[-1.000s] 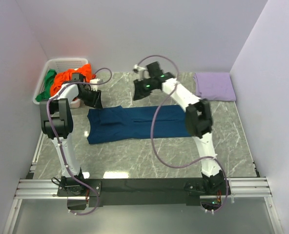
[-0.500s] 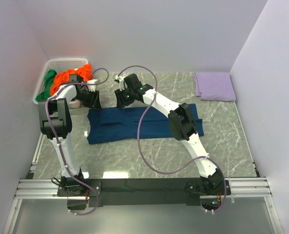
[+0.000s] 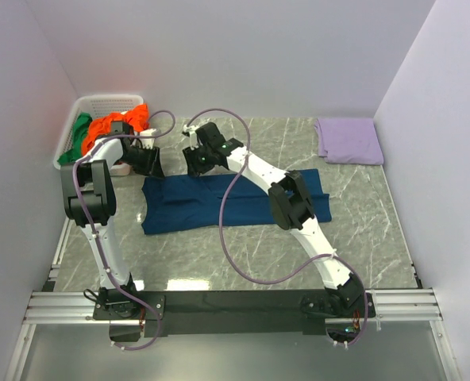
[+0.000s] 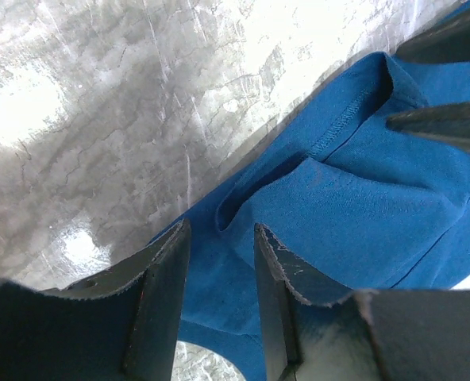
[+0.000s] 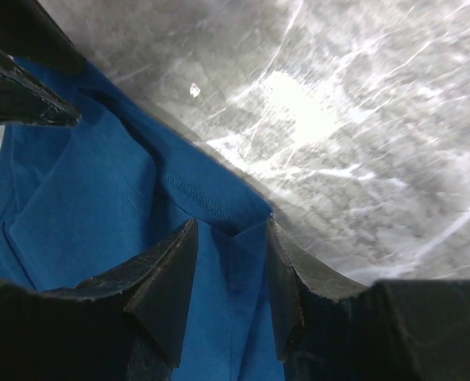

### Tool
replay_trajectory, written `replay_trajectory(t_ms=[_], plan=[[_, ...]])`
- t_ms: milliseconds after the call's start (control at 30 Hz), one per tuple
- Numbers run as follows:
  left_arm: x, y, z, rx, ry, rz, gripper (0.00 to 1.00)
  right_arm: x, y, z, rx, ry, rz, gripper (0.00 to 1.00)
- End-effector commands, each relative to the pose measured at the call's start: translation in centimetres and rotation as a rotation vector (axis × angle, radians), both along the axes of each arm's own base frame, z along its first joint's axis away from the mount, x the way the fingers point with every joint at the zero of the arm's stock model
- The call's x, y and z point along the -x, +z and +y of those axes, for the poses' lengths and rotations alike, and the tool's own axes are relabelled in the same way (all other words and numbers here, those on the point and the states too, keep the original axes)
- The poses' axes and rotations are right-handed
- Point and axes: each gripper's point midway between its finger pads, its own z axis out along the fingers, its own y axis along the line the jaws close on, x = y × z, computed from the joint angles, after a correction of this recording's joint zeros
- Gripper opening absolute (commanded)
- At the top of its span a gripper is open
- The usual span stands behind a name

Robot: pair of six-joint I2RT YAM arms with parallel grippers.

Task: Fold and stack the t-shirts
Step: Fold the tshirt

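Lying flat on grey marble desk (image 3: 219,254): long navy blue cloth t-shirt (image 3: 179,208). Left jaws and right jaws, each slightly spread, straddle its far edge. Far left: white slotted plastic basket (image 3: 100,101) holding orange tee (image 3: 104,127) and green tee (image 3: 78,131).

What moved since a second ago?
The right gripper swung left across the table and now sits at the blue shirt's far edge, near the left gripper. The left gripper, shirt, basket and purple cloth stayed put.
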Motion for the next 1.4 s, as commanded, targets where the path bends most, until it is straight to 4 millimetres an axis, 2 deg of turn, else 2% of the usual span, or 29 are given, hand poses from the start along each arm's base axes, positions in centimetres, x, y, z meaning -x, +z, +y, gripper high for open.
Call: replay_trajectory(t_ms=[0,200,400,500,600,700,800,833,967,1100,1367], plan=[[-0.7,1.2,-0.2,0.023,-0.014,-0.041,0.43,0.3,0.3,0.4,0.002,0.008,-0.010,0.47],[-0.6,0.7,-0.3,0.028,-0.014,-0.027,0.42,0.4,-0.2,-0.1,0.031,0.011,-0.004,0.47],[-0.9,0.3,-0.3,0.034,-0.015,-0.021,0.38,0.6,-0.7,-0.3,0.051,0.023,0.000,0.41],[-0.9,0.2,-0.4,0.037,-0.017,-0.020,0.35,0.3,-0.3,-0.1,0.040,0.019,-0.009,0.32],[-0.9,0.1,-0.4,0.040,-0.023,-0.022,0.26,0.1,-0.2,-0.2,0.036,0.014,-0.016,0.12],[-1.0,0.5,-0.4,0.051,-0.029,-0.036,0.16,-0.4,0.1,-0.5,0.027,-0.002,-0.015,0.01],[-1.5,1.0,-0.3,0.056,-0.026,-0.061,0.03,-0.9,0.5,-1.3,0.002,-0.027,-0.003,0.00],[-1.6,1.2,-0.2,0.057,-0.020,-0.068,0.01,-1.1,1.6,-1.5,-0.021,-0.033,-0.008,0.00],[-2.2,2.2,0.4,0.053,-0.020,-0.111,0.01,-3.1,3.7,-3.5,-0.104,-0.085,0.006,0.00],[-3.1,3.2,0.5,0.042,-0.046,-0.163,0.01,-4.0,4.9,-4.3,-0.177,-0.087,0.027,0.00],[-4.5,3.5,0.9,0.022,-0.067,-0.209,0.01,-3.1,4.2,-3.7,-0.241,-0.029,0.104,0.00]])
